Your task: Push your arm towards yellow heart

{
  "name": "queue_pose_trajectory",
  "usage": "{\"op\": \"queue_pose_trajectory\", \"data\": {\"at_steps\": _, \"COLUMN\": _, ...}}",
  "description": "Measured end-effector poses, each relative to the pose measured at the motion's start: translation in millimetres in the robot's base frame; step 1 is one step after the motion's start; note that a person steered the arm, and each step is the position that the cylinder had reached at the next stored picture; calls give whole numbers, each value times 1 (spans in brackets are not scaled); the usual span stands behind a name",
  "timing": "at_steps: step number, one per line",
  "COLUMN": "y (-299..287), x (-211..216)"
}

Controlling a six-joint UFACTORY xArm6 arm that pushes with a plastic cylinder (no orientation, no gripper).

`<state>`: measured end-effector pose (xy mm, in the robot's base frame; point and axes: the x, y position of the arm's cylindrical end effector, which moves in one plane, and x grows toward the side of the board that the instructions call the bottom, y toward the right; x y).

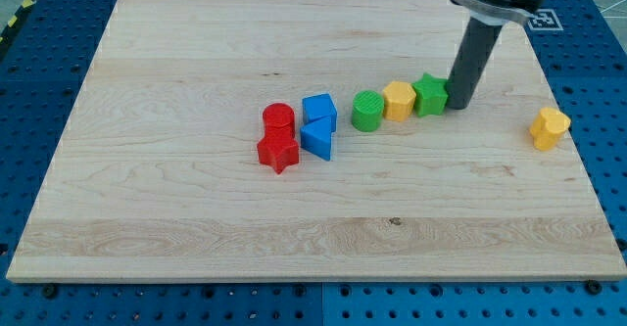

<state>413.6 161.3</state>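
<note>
- Foreground, lower frame: bare board point(294, 238), no blocks.
- Centre-left cluster: red star point(278, 153) below red cylinder point(278, 119); blue wedge point(317, 138) below blue cube point(319, 110). Not involved in the task.
- Centre-right row: green cylinder point(367, 111), yellow hexagon point(399, 101), green star point(430, 94), side by side and touching or nearly so.
- Tool: plain rod with no jaws, so nothing to spread or pinch. My tip point(458, 105) stands on the board against the right edge of the green star.
- Target: yellow heart point(550, 128) sits alone at right of frame, well apart from the tip, lower right of it.
- Step in hand, as judged: approach not yet completed.
- Next move calls for: travel toward lower right, away from the row, across open board to the heart.
</note>
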Motion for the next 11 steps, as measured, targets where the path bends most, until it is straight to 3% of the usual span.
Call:
{"op": "queue_pose_trajectory", "data": {"at_steps": 2, "y": -24, "x": 1}}
{"op": "queue_pose_trajectory", "data": {"at_steps": 3, "y": -4, "x": -3}}
{"op": "queue_pose_trajectory", "data": {"at_steps": 4, "y": 101, "x": -60}}
{"op": "queue_pose_trajectory", "data": {"at_steps": 5, "y": 184, "x": -75}}
{"op": "queue_pose_trajectory", "data": {"at_steps": 6, "y": 184, "x": -75}}
{"op": "queue_pose_trajectory", "data": {"at_steps": 7, "y": 183, "x": -47}}
{"op": "queue_pose_trajectory", "data": {"at_steps": 9, "y": 178, "x": 86}}
{"op": "queue_pose_trajectory", "data": {"at_steps": 11, "y": 143, "x": 95}}
